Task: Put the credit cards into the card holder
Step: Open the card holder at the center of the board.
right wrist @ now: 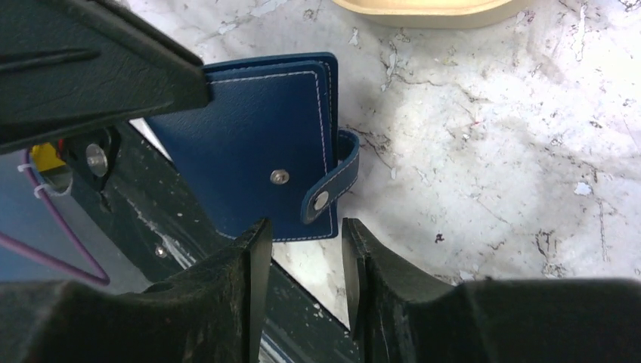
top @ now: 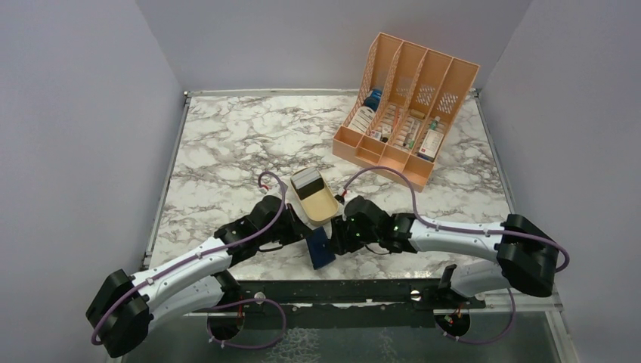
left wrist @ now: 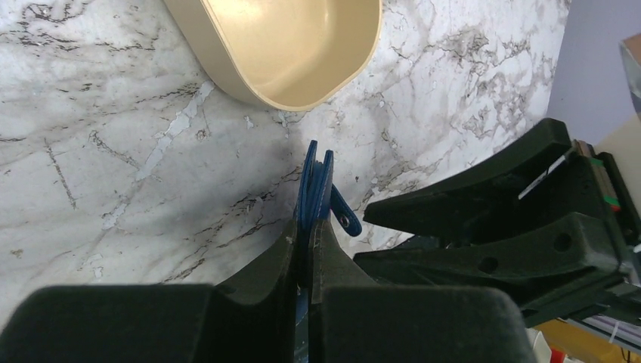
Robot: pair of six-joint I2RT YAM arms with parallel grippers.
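The navy card holder (top: 320, 248) is closed and held on edge just above the table, close to its near edge. My left gripper (top: 308, 240) is shut on it; in the left wrist view (left wrist: 311, 227) the holder (left wrist: 314, 181) stands edge-on between the fingers. Its snap strap (right wrist: 329, 184) hangs unfastened beside the snap stud on the cover (right wrist: 257, 136). My right gripper (right wrist: 302, 231) is open and empty just below the strap, facing the holder (top: 339, 236). A greyish rectangle (top: 306, 181), perhaps the credit cards, lies at the far end of the gold tin.
The open gold tin (top: 317, 206) sits just beyond both grippers; the part seen from the left wrist (left wrist: 287, 45) is empty. A peach slotted file rack (top: 404, 102) with bottles and boxes stands at the back right. The table's dark front rail (right wrist: 174, 227) runs in front of the holder.
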